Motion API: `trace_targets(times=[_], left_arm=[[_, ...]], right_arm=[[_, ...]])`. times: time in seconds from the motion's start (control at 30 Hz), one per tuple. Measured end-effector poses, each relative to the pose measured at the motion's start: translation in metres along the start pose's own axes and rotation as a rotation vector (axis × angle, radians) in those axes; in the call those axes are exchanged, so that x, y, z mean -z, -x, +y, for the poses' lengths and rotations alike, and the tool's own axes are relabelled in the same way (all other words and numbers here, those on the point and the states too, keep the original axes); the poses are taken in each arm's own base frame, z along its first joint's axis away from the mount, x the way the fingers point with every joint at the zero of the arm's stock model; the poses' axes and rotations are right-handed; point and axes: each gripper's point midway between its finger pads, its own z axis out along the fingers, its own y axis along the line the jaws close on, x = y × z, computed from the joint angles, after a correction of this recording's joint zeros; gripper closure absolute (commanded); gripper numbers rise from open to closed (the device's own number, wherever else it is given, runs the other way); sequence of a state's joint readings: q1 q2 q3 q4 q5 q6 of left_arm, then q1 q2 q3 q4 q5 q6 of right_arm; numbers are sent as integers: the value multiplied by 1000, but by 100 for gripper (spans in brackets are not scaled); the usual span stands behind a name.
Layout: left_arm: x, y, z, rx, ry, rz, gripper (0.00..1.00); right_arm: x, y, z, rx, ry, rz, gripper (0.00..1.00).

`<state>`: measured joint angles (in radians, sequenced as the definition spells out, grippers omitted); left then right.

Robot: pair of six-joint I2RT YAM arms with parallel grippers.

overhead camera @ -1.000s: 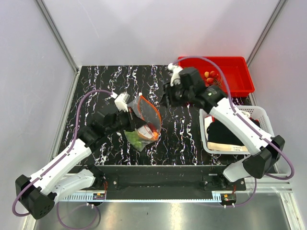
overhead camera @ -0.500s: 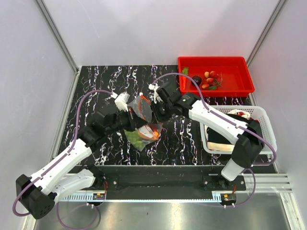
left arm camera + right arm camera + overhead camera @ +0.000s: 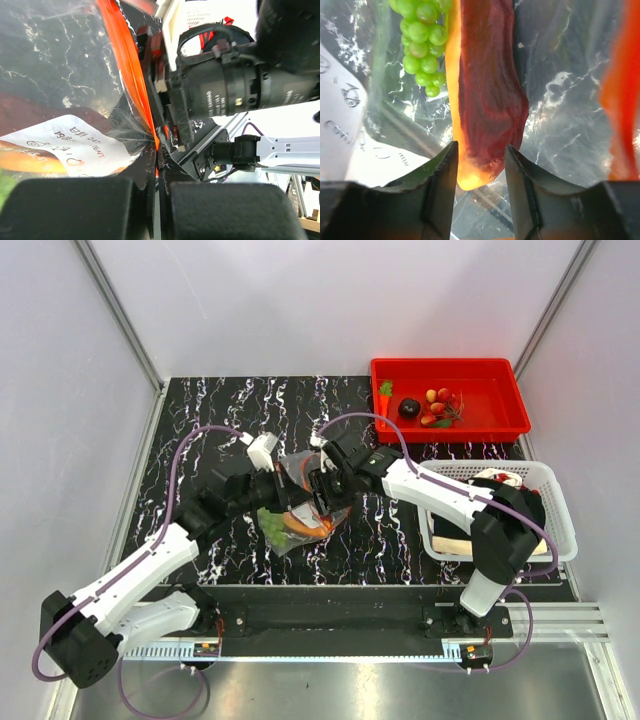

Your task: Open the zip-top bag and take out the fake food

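Observation:
The zip-top bag (image 3: 290,530) hangs just above the marbled table at its middle, and my left gripper (image 3: 288,490) is shut on its rim. In the left wrist view the closed gripper (image 3: 159,182) pinches the clear film by the orange-red zip strip (image 3: 125,65), next to the white label (image 3: 65,145). My right gripper (image 3: 322,492) reaches into the bag's mouth. Its gripper (image 3: 481,165) is open and straddles the end of a dark red and orange food piece (image 3: 490,90). Green grapes (image 3: 422,40) lie beside that piece. Tomatoes (image 3: 440,405), a purple piece (image 3: 409,407) and a carrot (image 3: 385,390) lie in the red tray (image 3: 450,365).
The red tray stands at the back right corner. A white mesh basket (image 3: 545,475) with a dark item inside sits at the right edge, under the right arm. Grey walls close in the table on three sides.
My right arm has come down to the bag, and its gripper is now inside the mouth. The purple piece now lies in the tray. The left gripper kept its hold.

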<state>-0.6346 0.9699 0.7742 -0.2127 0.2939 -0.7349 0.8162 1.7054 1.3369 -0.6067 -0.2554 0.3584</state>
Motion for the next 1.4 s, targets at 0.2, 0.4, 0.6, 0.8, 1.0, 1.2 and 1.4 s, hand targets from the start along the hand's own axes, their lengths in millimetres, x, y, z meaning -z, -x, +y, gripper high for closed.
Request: trace_targets(times=[0.2, 0.4, 0.6, 0.8, 1.0, 1.2, 1.4], left_arm=[[-8, -10, 7, 24, -2, 24, 100], [-16, -20, 13, 44, 0, 56, 100], [-25, -32, 18, 62, -4, 78, 100], [-30, -45, 25, 80, 2, 101, 100], [-30, -50, 29, 86, 11, 113, 100], [-26, -49, 28, 57, 6, 108, 100], [-19, -46, 21, 5, -25, 93, 100]], right_arm=[[-15, -14, -2, -45, 30, 18, 39], [-33, -32, -13, -102, 17, 55, 31], [-47, -36, -10, -146, 54, 54, 35], [-71, -47, -3, -245, 145, 63, 45], [-76, -43, 7, -305, 208, 48, 81], [-63, -36, 14, -283, 225, 32, 100], [-39, -14, 19, -201, 200, -5, 100]])
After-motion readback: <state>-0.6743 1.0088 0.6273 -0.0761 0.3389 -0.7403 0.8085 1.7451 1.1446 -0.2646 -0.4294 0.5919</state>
